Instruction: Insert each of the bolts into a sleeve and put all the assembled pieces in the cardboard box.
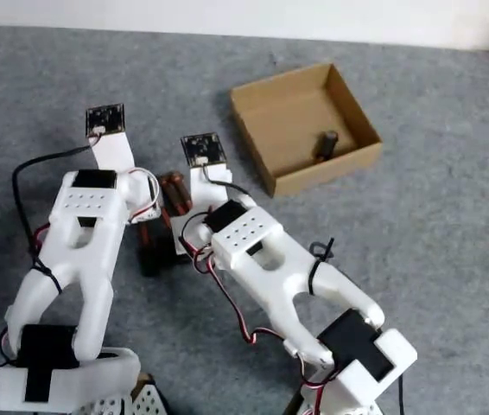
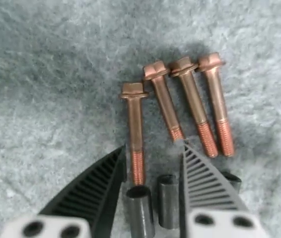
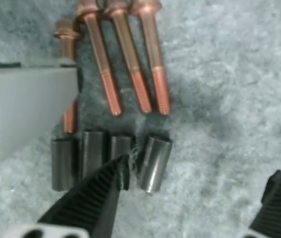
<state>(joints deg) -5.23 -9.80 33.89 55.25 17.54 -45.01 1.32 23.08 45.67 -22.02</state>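
Roughly parallel bolts (image 2: 165, 101), threads toward sleeves (image 2: 139, 210).

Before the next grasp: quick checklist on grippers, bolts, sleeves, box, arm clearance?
1. Left gripper open, nothing held: ok.
2. Right gripper open, nothing held: ok.
3. Four bolts lie loose side by side, none in a sleeve: ok.
4. Four sleeves lie in a row just off the bolts' threaded ends: ok.
5. Cardboard box open, one dark piece inside, room left: ok.
6. Arm clearance: both grippers hang over the same cluster of parts, close together: not ok.
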